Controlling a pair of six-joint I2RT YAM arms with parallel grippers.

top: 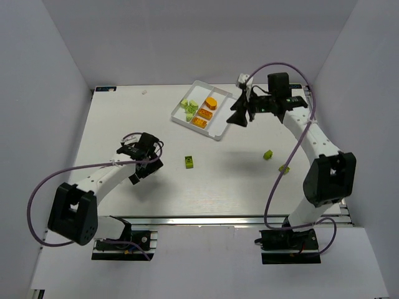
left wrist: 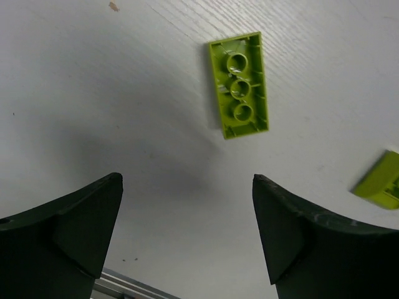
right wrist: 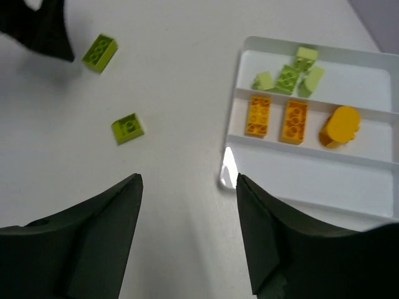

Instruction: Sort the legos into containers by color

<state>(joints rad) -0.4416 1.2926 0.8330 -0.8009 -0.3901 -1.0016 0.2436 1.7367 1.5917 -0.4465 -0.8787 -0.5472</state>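
The white tray holds several light green bricks in its left compartment and two orange bricks plus a round orange piece in the middle one. In the right wrist view its third compartment is bare. A green brick lies mid-table; it shows upside down in the left wrist view. Two yellow-green bricks lie to the right. My left gripper is open and empty. My right gripper is open and empty beside the tray's right corner.
The right wrist view shows the two loose bricks on the bare table left of the tray, with a dark part of the arm beyond them. A second yellow-green brick sits at the left wrist view's right edge.
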